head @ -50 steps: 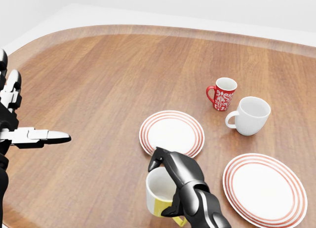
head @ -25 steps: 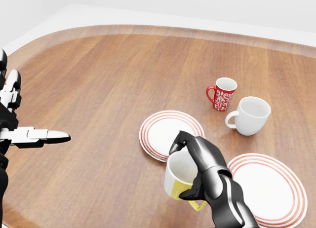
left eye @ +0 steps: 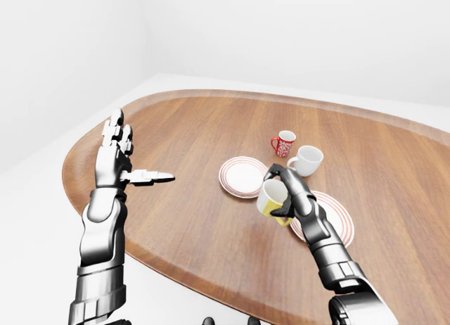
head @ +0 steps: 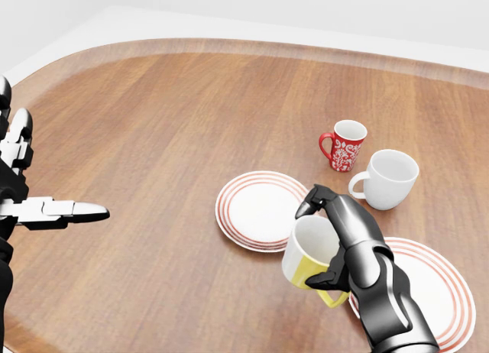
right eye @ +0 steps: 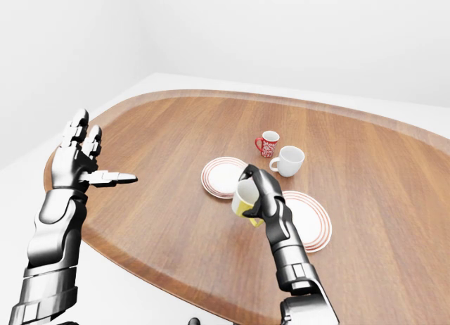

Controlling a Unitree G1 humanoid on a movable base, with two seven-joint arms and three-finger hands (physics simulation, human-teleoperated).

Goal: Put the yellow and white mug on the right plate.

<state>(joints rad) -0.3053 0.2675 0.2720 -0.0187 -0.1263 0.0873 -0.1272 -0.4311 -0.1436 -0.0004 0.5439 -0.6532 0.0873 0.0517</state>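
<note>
The right robot hand (head: 332, 242) grips the yellow and white mug (head: 312, 253) above the table (head: 153, 124), between the left plate (head: 260, 209) and right plate (head: 439, 280); the left robot hand (head: 30, 192) hangs open over bare wood at the head view's left edge.

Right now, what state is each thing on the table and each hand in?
yellow and white mug: held off the table, tilted.
right hand: fingers shut on mug.
left hand: open, empty.
right plate: empty.
left plate: empty.
red mug: upright.
white mug: upright.
</note>
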